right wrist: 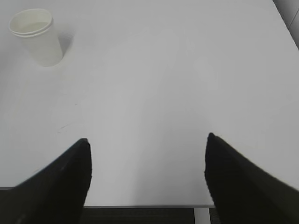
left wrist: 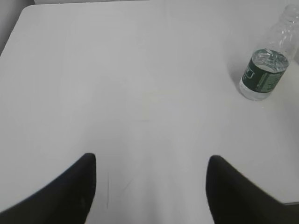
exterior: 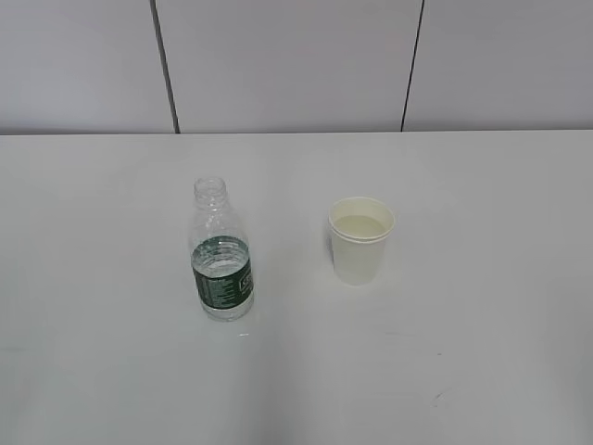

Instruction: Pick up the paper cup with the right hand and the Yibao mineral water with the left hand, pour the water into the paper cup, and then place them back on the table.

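The clear ribbed Yibao water bottle [exterior: 221,252] with a dark green label stands upright and capless on the white table [exterior: 482,371], left of centre. The white paper cup [exterior: 360,238] stands upright to its right, with liquid in it. Neither arm shows in the exterior view. In the left wrist view my left gripper [left wrist: 150,161] is open and empty over bare table, with the bottle [left wrist: 265,70] far off at the upper right. In the right wrist view my right gripper [right wrist: 147,142] is open and empty near the table's front edge, with the cup [right wrist: 36,37] far off at the upper left.
A pale panelled wall [exterior: 296,65] with dark seams stands behind the table. The table's front edge [right wrist: 149,206] shows just below my right gripper, with dark floor under it. Faint dark specks [exterior: 435,397] mark the tabletop.
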{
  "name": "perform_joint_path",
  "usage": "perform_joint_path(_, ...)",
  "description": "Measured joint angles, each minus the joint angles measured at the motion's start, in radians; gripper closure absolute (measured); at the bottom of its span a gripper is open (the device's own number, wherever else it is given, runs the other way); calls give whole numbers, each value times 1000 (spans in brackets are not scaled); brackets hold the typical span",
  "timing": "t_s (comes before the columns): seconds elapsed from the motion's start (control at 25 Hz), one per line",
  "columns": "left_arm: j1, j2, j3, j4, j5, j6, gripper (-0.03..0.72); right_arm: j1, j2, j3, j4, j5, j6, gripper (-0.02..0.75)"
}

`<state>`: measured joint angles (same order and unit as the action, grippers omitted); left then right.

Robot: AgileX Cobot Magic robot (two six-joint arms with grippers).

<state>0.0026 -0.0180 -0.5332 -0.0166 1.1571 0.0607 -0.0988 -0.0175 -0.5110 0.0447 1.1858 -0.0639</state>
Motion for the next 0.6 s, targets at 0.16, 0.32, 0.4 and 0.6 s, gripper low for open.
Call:
perform_joint_path(0.16, 0, 0, 4, 3, -14, -9, 230, 0, 0, 12, 0, -12, 0, 152)
perform_joint_path(0.32, 0, 0, 18, 3, -37, -17, 234, 0, 0, 18, 0, -21, 0, 153)
perform_joint_path(0.4, 0, 0, 20, 3, -40, -18, 237, 0, 0, 21, 0, -24, 0, 153)
perform_joint_path(0.6, 0, 0, 20, 3, -43, -22, 240, 0, 0, 22, 0, -33, 0, 153)
